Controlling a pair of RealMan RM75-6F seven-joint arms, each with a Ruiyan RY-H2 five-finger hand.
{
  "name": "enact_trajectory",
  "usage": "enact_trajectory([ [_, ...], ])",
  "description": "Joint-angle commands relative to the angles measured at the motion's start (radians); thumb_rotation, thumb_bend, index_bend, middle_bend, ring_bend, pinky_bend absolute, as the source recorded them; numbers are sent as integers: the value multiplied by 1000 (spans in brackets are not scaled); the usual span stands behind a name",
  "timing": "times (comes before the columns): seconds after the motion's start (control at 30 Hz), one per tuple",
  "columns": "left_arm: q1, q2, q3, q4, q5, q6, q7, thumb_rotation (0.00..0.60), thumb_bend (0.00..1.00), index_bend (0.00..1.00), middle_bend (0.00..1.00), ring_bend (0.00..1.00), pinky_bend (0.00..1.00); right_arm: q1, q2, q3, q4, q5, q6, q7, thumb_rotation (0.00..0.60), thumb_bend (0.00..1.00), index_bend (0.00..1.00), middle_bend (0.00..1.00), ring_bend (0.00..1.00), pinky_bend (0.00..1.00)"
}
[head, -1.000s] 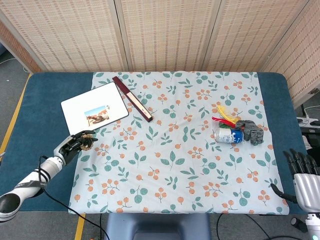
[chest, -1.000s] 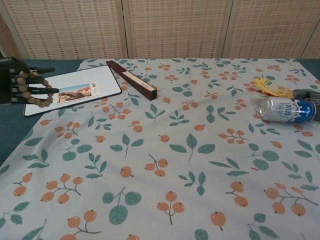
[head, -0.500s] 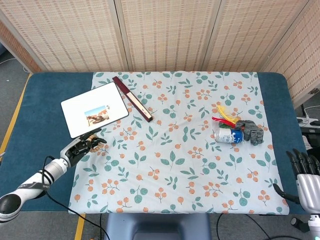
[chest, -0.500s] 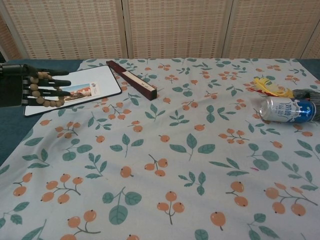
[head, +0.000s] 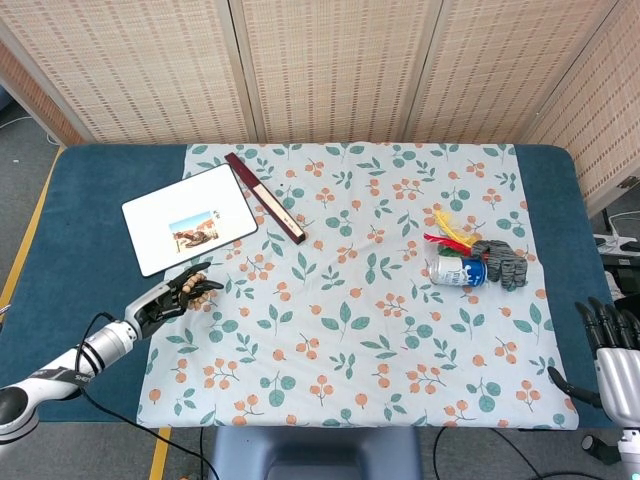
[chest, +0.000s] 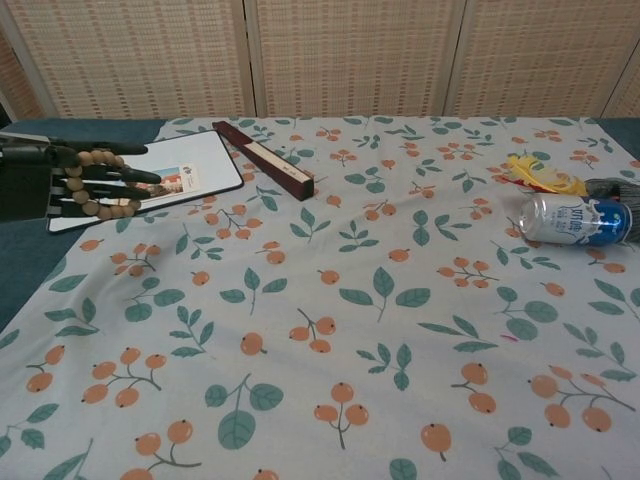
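Blue table (head: 100, 190) with floral cloth (head: 350, 330) spread over most of it; cloth is the landmark. White board (head: 190, 219) with a small photo lies half off the cloth's far-left corner. Dark red long box (head: 265, 197) lies diagonally on the cloth, just beside the board. Left hand (head: 172, 297) hovers at the cloth's left edge, near side of the board, fingers stretched out with a wooden bead bracelet (chest: 95, 184) looped around them, so it holds the bracelet. Right hand (head: 610, 352) sits off the cloth's near-right corner, fingers up and apart, holding nothing. Blue-and-white can (head: 461, 271) lies on its side on the cloth's right part, touching grey glove (head: 500, 261) and yellow-red wrapper (head: 449, 229).
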Motion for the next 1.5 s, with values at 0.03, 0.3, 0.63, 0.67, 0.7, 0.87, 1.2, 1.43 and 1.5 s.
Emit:
enact_trajectory([
  [0.03, 2, -3, 9, 7, -23, 30, 7, 600, 983, 0, 0, 0, 0, 0, 0, 0, 0, 1, -1, -1, 415, 155, 0, 0, 0, 0],
  [0.3, 6, -6, 73, -60, -60, 274, -83, 600, 590, 28, 230, 68, 0, 4, -2, 1, 0, 5, -11, -4, 414, 154, 0, 0, 0, 0],
  [0.63, -9, 5, 118, -88, -3, 412, -116, 600, 477, 98, 336, 126, 0, 9, -6, 2, 1, 10, -20, -10, 415, 155, 0, 0, 0, 0],
  [0.67, -7, 4, 121, -92, 31, 432, -92, 600, 480, 99, 338, 127, 0, 9, -6, 2, 1, 11, -20, -10, 415, 154, 0, 0, 0, 0],
  [0.7, 0, -2, 123, -99, 74, 460, -61, 600, 483, 99, 338, 128, 0, 9, -6, 2, 2, 11, -20, -10, 416, 154, 0, 0, 0, 0],
  [0.87, 45, -44, 109, -138, 175, 524, -30, 600, 487, 87, 324, 116, 0, 9, -7, 2, 2, 12, -20, -10, 415, 154, 0, 0, 0, 0],
  [1.2, 262, -196, 255, -194, 764, 728, -54, 600, 487, 56, 325, 108, 0, 9, -10, -5, -5, -1, -21, -20, 415, 154, 0, 0, 0, 0],
  [1.43, 161, -142, 604, 11, 1169, 1127, -407, 600, 489, 47, 324, 107, 0, 5, -5, -4, -8, -7, -10, -15, 415, 154, 0, 0, 0, 0],
  [1.5, 124, -134, 683, 81, 1234, 1235, -457, 600, 501, 43, 322, 107, 0, 4, -3, -5, -9, -9, -8, -10, 415, 154, 0, 0, 0, 0],
])
